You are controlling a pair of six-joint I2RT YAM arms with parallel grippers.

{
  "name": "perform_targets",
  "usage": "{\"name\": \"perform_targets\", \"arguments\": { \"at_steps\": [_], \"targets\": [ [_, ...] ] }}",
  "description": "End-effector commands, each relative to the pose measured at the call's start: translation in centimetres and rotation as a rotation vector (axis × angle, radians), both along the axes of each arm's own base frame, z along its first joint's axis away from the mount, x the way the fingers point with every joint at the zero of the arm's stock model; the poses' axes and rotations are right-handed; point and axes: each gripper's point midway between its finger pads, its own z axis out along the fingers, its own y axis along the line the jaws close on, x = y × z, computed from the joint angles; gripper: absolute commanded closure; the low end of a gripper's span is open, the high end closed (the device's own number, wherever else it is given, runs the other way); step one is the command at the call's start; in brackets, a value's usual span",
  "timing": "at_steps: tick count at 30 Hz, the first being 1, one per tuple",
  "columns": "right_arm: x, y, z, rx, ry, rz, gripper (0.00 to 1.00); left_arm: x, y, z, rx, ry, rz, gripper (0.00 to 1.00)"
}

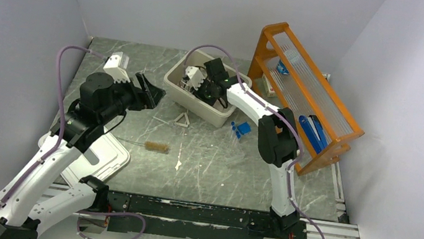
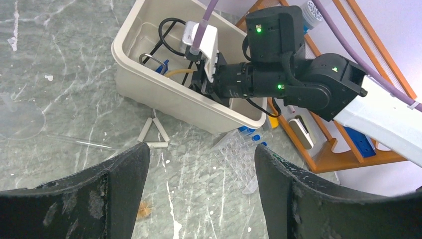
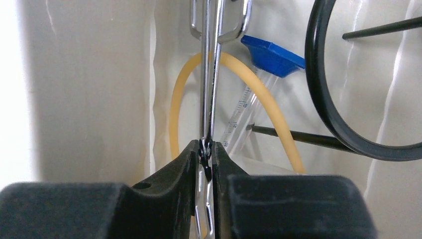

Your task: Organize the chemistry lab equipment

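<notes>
My right gripper (image 3: 207, 149) is down inside the beige tub (image 1: 195, 109), shut on the metal tongs (image 3: 209, 74), which stand upright between its pads. Behind the tongs in the tub lie a tan rubber tube (image 3: 263, 99), a blue-capped tube (image 3: 271, 57) and the black wire tripod ring (image 3: 323, 99). My left gripper (image 2: 201, 154) hangs open above the table with nothing in it. Below it lie the white triangle (image 2: 154, 134), a clear well tray (image 2: 239, 159) and more blue-capped tubes (image 2: 251, 133). The brown-bristled brush (image 1: 157, 147) lies on the table nearer the front.
The orange wooden rack (image 1: 306, 101) stands at the right, close behind my right arm. The white lid (image 1: 101, 157) lies flat at the front left beside my left arm. A clear round dish (image 2: 20, 119) sits left of the tub.
</notes>
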Motion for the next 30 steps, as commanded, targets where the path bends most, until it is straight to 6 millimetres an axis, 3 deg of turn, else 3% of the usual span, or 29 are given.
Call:
{"name": "perform_targets", "arguments": {
  "at_steps": [1,7,11,19,23,26,30],
  "targets": [
    [0.1,0.4,1.2,0.014,0.002,-0.009,0.81,0.1,0.5,-0.7,0.026,0.007,0.018,0.20],
    [-1.3,0.6,2.8,0.060,0.051,-0.021,0.74,0.2,1.0,-0.9,0.046,0.012,0.043,0.20],
    [-1.4,0.4,4.8,0.099,0.033,-0.053,0.68,0.2,1.3,-0.8,0.056,0.011,0.053,0.20],
    [-1.5,0.1,12.4,0.228,-0.055,-0.135,0.53,0.2,2.6,-0.8,0.088,0.014,0.113,0.20],
    [-2.1,-0.2,15.9,0.300,-0.082,-0.189,0.48,0.2,5.3,-0.2,0.123,0.014,0.250,0.21],
    [-3.9,1.8,17.4,0.376,-0.053,-0.173,0.45,-0.2,7.8,2.2,0.161,-0.035,0.360,0.20],
    [-6.9,5.9,16.4,0.395,-0.037,-0.148,0.42,-1.1,9.9,5.8,0.170,-0.124,0.438,0.19]
  ]
}}
